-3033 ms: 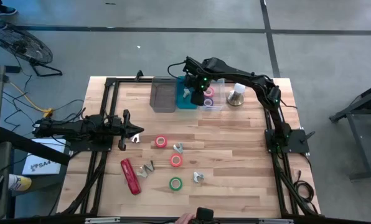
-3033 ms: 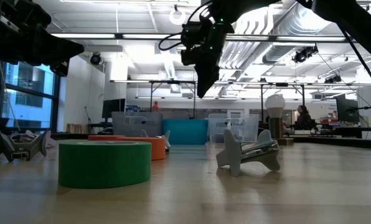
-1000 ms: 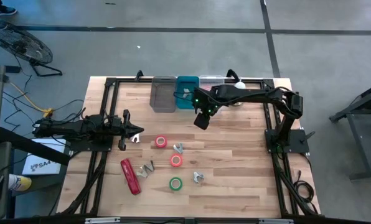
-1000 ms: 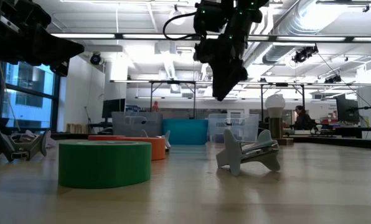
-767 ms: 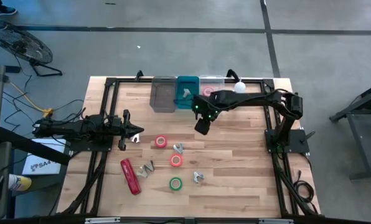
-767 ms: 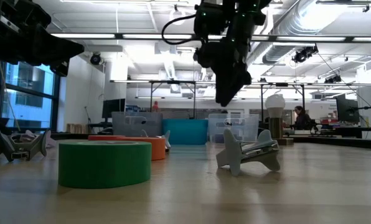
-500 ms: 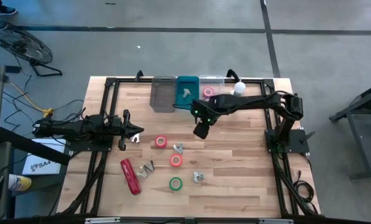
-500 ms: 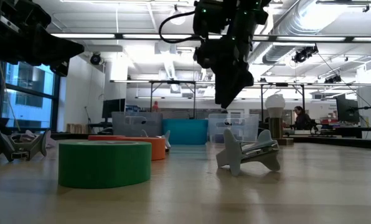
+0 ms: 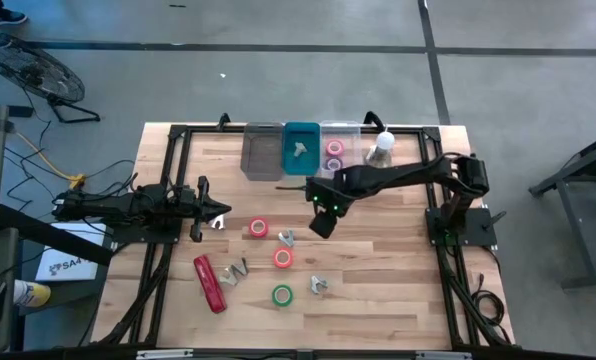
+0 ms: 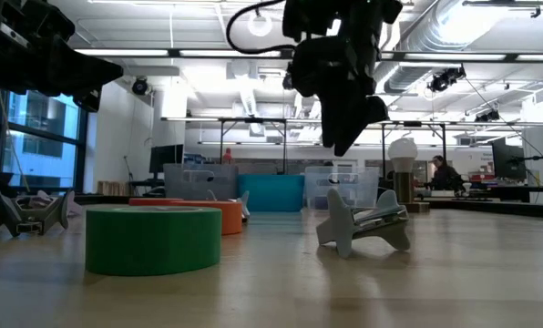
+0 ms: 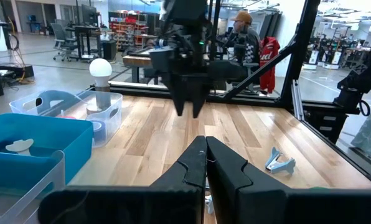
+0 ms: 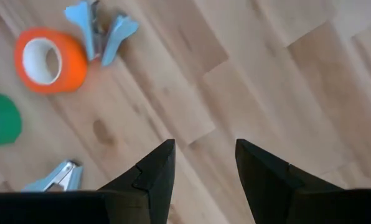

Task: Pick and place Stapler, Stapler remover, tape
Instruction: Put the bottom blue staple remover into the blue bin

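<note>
The right tool [image 9: 321,224] hangs open and empty over the middle of the worktop [image 9: 378,280], apparently lining up on the tape rolls [image 9: 282,258] and red stapler [image 9: 209,283] nearer, while the closed left tool [image 9: 216,212] waits at left.

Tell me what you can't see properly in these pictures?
- Stapler: missing from the low view and both wrist views.
- Red tape: low view, the green tape hides nearly all of it.
- Grey bin: high view, contents too dim.
- Green tape: right wrist view, cut by the edge.
</note>
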